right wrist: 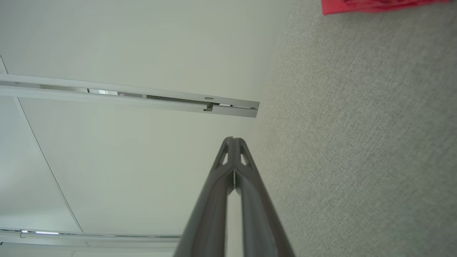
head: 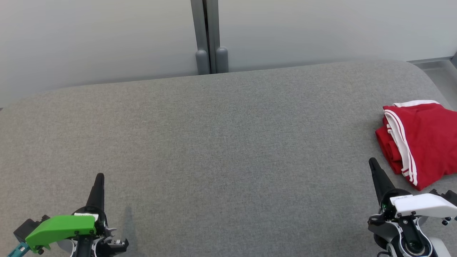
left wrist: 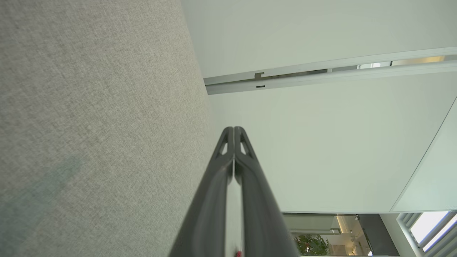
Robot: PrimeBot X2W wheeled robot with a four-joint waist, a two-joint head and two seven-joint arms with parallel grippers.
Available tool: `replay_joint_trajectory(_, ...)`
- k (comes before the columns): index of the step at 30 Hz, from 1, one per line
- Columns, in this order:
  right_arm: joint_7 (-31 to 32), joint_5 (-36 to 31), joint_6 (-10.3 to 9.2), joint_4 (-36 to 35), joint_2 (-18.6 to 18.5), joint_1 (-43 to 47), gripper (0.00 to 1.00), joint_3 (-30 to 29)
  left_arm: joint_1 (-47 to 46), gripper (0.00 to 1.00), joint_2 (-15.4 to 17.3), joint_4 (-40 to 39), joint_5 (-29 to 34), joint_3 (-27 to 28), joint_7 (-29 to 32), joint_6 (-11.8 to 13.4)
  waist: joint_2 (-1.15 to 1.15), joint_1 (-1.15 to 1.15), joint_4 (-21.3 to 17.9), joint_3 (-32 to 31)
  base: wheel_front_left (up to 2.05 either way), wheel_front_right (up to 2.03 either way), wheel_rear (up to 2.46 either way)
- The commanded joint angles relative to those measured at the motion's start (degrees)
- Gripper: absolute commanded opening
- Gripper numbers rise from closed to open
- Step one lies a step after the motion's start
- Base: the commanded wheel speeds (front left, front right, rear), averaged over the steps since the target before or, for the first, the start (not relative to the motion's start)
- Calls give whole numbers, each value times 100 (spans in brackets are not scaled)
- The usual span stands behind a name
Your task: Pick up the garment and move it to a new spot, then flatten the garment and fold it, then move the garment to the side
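1. The long dark tapered right fingers [head: 380, 178] are pressing together on nothing, pointing up just beside the near corner of the red fabric garment with white stripes [head: 425, 139].
2. The matching left fingers [head: 97, 192] are also closing on nothing, well apart from the garment, out across the bare stretch to its left. In the left wrist view their tips [left wrist: 234, 130] are meeting flush.
3. The garment is lying in a layered, rumpled bundle on the grey cloth-covered counter [head: 228, 142], close to its right end. A red edge [right wrist: 375, 5] of it is showing in the right wrist view.
4. It is looking light, thin and limp, so it is likely to sag and unfold when lifted, and a pinch may take one layer only. The striped hem side facing the right fingers is looking like the best hold, taken through all layers. The counter's cloth is probably giving enough drag to bunch the garment if it is slid.
5. Beyond the garment, pale wall panels [head: 107, 35] are rising behind the counter's far edge.
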Motion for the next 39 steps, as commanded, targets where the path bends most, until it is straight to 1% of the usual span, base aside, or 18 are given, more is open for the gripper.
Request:
replay_joint_trajectory(1,39,123,-5,-61,-32,38,0,-30,-123,0,38,-45,-118,37,34,-47,0,0,1,-2,0,0,0)
replay_joint_trajectory(18,207,763,-5,-179,-38,89,0,-104,-175,0,42,-97,-763,130,204,-113,0,0,13,-23,0,0,0)
replay_joint_trajectory(39,210,752,-5,-175,-37,89,0,-101,-164,0,43,-89,-747,126,208,-109,0,0,13,-23,0,0,0)
